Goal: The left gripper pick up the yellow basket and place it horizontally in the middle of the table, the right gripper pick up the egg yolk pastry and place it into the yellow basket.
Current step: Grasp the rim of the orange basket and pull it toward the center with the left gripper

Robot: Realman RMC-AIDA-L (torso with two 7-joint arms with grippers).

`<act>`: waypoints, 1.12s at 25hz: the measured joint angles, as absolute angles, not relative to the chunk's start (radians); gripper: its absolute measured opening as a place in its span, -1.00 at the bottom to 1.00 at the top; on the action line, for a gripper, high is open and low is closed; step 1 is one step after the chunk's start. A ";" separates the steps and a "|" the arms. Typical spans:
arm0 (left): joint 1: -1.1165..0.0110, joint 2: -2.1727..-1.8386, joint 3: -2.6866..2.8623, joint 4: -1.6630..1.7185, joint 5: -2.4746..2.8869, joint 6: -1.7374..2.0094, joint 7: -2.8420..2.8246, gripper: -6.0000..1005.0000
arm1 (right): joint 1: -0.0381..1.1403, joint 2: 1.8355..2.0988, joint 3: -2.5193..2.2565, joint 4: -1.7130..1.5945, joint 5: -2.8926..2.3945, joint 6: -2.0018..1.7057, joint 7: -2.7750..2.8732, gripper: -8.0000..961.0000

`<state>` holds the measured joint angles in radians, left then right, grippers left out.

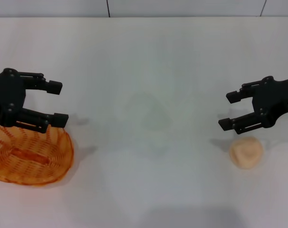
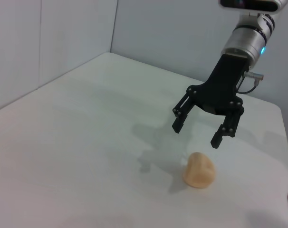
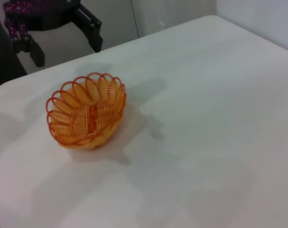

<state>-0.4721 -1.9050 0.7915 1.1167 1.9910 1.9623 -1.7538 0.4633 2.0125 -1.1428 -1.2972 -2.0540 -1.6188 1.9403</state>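
L gripper hangs w/ fingers spread, nothing between them, over the far rim of the yellow basket, which sits at the table's left edge near me, upright, not yet moved to the middle. R gripper also released and empty, above and just beyond the egg yolk pastry on the right side; no contact.

Step in hand, as I judge it: basket pickup. I'd drop the L fingers straddling the scalloped rim on one long side, pinch wire rather than air between loops, lift level so it doesn't tip, then set it down w/ long axis across the table centre. R arm should wait till the basket is down.

Views: head cam cuts off the basket's left part; R wrist cam shows the whole oval, loops and woven base. L wrist cam shows the gap between R fingers and pastry, which head cam flattens.
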 joint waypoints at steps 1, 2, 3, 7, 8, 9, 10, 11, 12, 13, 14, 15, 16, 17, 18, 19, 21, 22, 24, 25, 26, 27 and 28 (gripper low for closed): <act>-0.472 -1.905 0.792 1.117 1.991 1.961 -1.753 0.77 | 0.463 2.013 -1.143 -1.297 -2.054 -1.619 1.940 0.66; -0.471 -1.906 0.791 1.117 1.991 1.960 -1.752 0.76 | 0.463 2.013 -1.143 -1.296 -2.054 -1.619 1.940 0.66; -0.471 -1.906 0.792 1.117 1.991 1.958 -1.752 0.76 | 0.463 2.013 -1.143 -1.296 -2.054 -1.618 1.940 0.66; -0.471 -1.907 0.792 1.117 1.990 1.955 -1.752 0.76 | 0.463 2.013 -1.143 -1.296 -2.055 -1.616 1.940 0.66; -0.471 -1.907 0.791 1.117 1.990 1.955 -1.752 0.76 | 0.463 2.013 -1.143 -1.296 -2.055 -1.615 1.940 0.66; -0.471 -1.907 0.792 1.117 1.988 1.954 -1.752 0.76 | 0.463 2.013 -1.143 -1.296 -2.056 -1.614 1.940 0.66; -0.471 -1.906 0.791 1.116 1.988 1.953 -1.752 0.76 | 0.463 2.013 -1.143 -1.294 -2.056 -1.611 1.940 0.66; -0.471 -1.907 0.791 1.115 1.987 1.951 -1.751 0.76 | 0.464 2.013 -1.143 -1.291 -2.056 -1.610 1.940 0.66; -0.471 -1.907 0.791 1.114 1.987 1.948 -1.750 0.76 | 0.465 2.013 -1.143 -1.287 -2.056 -1.607 1.939 0.66; -0.471 -1.907 0.790 1.114 1.987 1.946 -1.750 0.75 | 0.465 2.013 -1.143 -1.284 -2.056 -1.605 1.939 0.66; -0.471 -1.906 0.790 1.114 1.989 1.943 -1.750 0.75 | 0.466 2.013 -1.143 -1.282 -2.056 -1.603 1.939 0.66; -0.471 -1.906 0.790 1.114 1.991 1.942 -1.749 0.75 | 0.466 2.013 -1.143 -1.281 -2.055 -1.601 1.939 0.66; -0.471 -1.906 0.790 1.114 1.993 1.941 -1.750 0.75 | 0.466 2.013 -1.143 -1.281 -2.055 -1.598 1.939 0.66; -0.471 -1.904 0.790 1.114 1.996 1.941 -1.750 0.75 | 0.466 2.013 -1.142 -1.281 -2.055 -1.595 1.939 0.66; -0.471 -1.902 0.790 1.115 1.999 1.940 -1.752 0.75 | 0.466 2.013 -1.142 -1.281 -2.055 -1.594 1.939 0.66; -0.472 -1.898 0.790 1.116 2.002 1.940 -1.754 0.75 | 0.466 2.013 -1.142 -1.281 -2.054 -1.594 1.939 0.66; -0.473 -1.890 0.790 1.116 2.004 1.939 -1.757 0.75 | 0.466 2.013 -1.142 -1.281 -2.053 -1.593 1.939 0.66; -0.475 -1.887 0.790 1.116 2.004 1.939 -1.758 0.75 | 0.466 2.013 -1.142 -1.281 -2.053 -1.592 1.939 0.66; -0.480 -1.883 0.790 1.116 2.004 1.939 -1.759 0.74 | 0.466 2.013 -1.143 -1.281 -2.053 -1.588 1.939 0.66; -0.483 -1.883 0.790 1.117 2.004 1.940 -1.759 0.74 | 0.465 2.013 -1.143 -1.280 -2.052 -1.585 1.939 0.66; -0.485 -1.882 0.790 1.117 2.005 1.940 -1.759 0.74 | 0.465 2.013 -1.143 -1.278 -2.052 -1.582 1.939 0.66; -0.487 -1.881 0.790 1.117 2.005 1.940 -1.759 0.74 | 0.466 2.013 -1.143 -1.275 -2.052 -1.580 1.939 0.66; -0.489 -1.880 0.790 1.118 2.009 1.940 -1.759 0.74 | 0.467 2.013 -1.143 -1.272 -2.051 -1.578 1.939 0.66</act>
<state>-0.4891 -1.8804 0.7900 1.1178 2.0093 1.9399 -1.7590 0.4673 2.0125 -1.1428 -1.2724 -2.0510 -1.5782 1.9386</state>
